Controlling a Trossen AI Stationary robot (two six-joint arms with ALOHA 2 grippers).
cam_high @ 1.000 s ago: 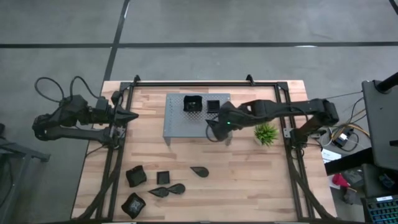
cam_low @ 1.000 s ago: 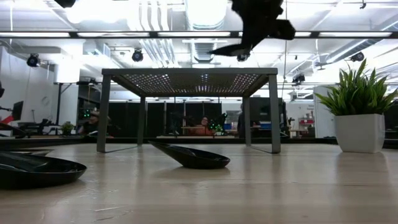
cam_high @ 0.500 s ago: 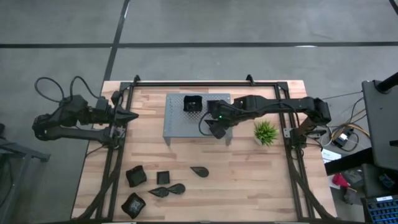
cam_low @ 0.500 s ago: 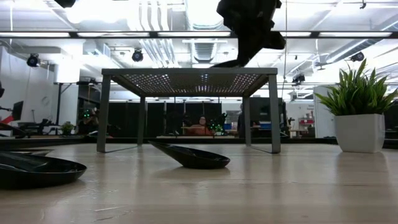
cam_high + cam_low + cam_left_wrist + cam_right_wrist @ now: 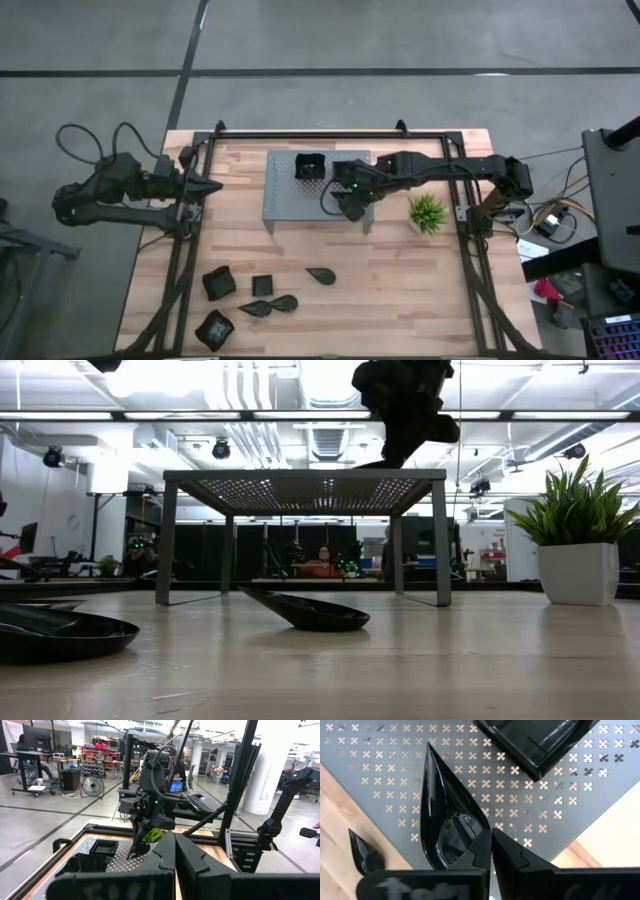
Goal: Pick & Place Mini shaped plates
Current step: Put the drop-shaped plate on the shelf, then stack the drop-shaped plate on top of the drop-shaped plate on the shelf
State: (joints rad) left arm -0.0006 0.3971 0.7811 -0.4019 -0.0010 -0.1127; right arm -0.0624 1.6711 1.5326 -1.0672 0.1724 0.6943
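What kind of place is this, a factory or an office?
It looks like a robotics lab or workshop in a big open hall. Two robot arms are mounted at a wooden table, ceiling strip lights run overhead, and desks with monitors and people stand behind.

Grey perforated rack point(image 5: 318, 188) stands on the wooden table point(image 5: 400, 290), toward its far edge. Small green plant point(image 5: 427, 212) in a white pot point(image 5: 581, 573) just right of the rack. Person point(image 5: 325, 563) seated in the room beyond.
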